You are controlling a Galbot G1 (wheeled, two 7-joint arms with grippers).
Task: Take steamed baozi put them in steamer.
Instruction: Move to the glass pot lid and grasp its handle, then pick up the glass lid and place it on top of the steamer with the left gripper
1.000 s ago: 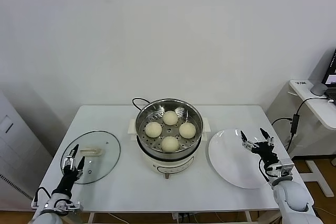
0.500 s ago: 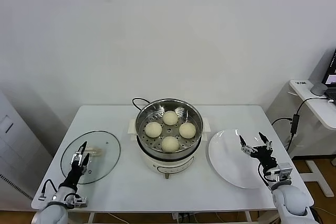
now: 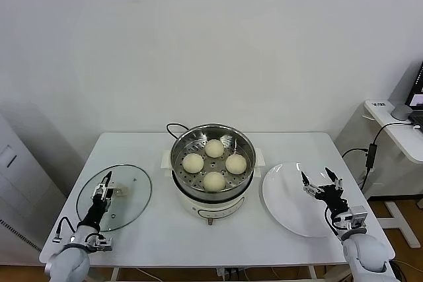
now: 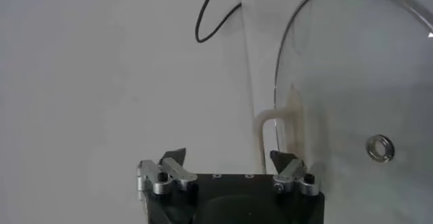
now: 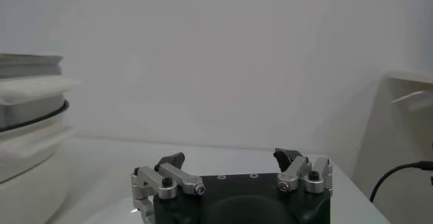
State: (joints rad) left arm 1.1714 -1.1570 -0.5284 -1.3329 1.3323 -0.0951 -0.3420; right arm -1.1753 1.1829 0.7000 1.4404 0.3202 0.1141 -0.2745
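Baozi: I count four (image 3: 214,163), all in the steamer (image 3: 213,138) at table centre.
Lid: one, glass (image 3: 114,197), left of steamer.
Plate: one, white (image 3: 284,196), right of steamer.
Left gripper (image 3: 102,187): over the lid, fingers apart, holding nothing.
Right gripper (image 3: 322,183): over the plate, spread wide, holding nothing.
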